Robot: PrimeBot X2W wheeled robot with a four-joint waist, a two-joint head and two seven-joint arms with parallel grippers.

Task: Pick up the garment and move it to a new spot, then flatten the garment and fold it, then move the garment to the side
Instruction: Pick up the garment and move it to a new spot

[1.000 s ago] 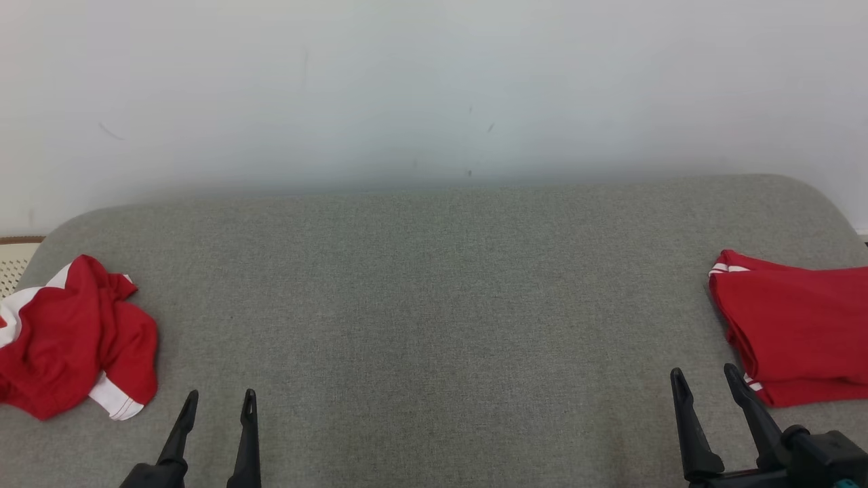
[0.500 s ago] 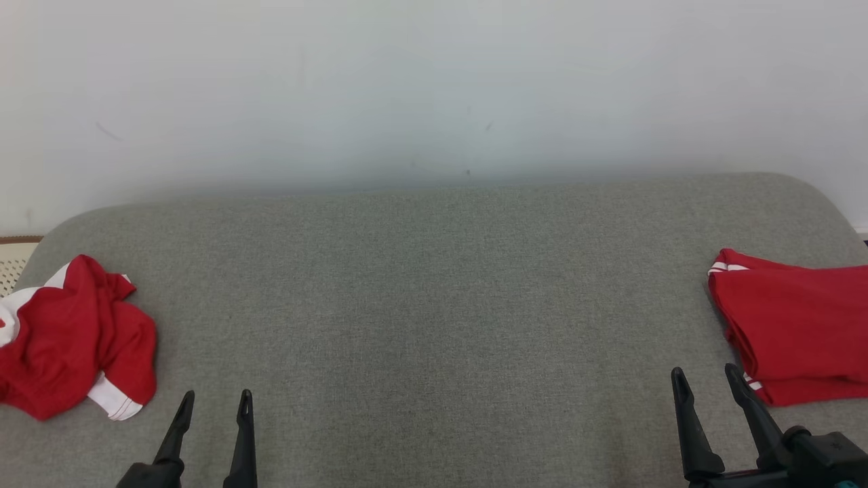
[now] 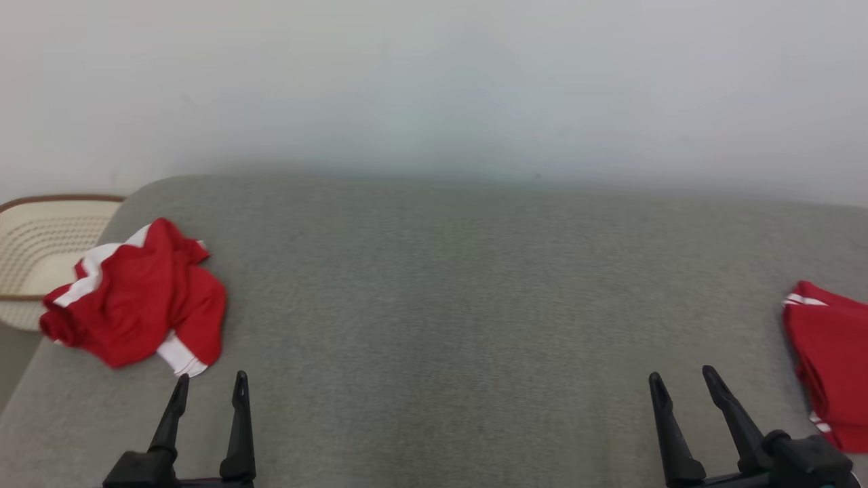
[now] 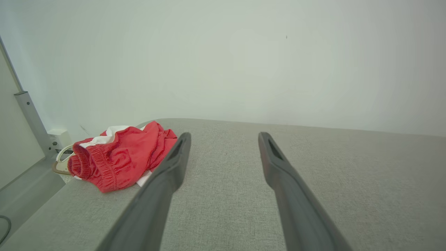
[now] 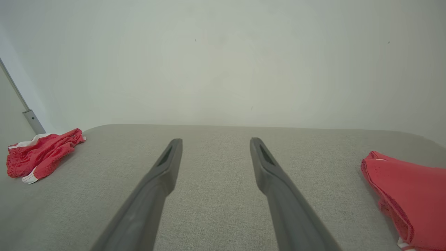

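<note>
In the head view my left gripper [image 3: 211, 377] is at the lower left and my right gripper [image 3: 681, 373] at the lower right. Both have the jaws wide apart and hold nothing. The crumpled red garment [image 3: 135, 298] lies on the grey padded surface [image 3: 441, 305] near its left end, just beyond my left gripper, with a pale basket [image 3: 47, 244] beside it. A folded red garment [image 3: 831, 359] lies at the right end.

In the left wrist view the crumpled garment is to the left of my fingers, apart from them.

In the right wrist view it lies far left, and the folded one is at the right.
</note>
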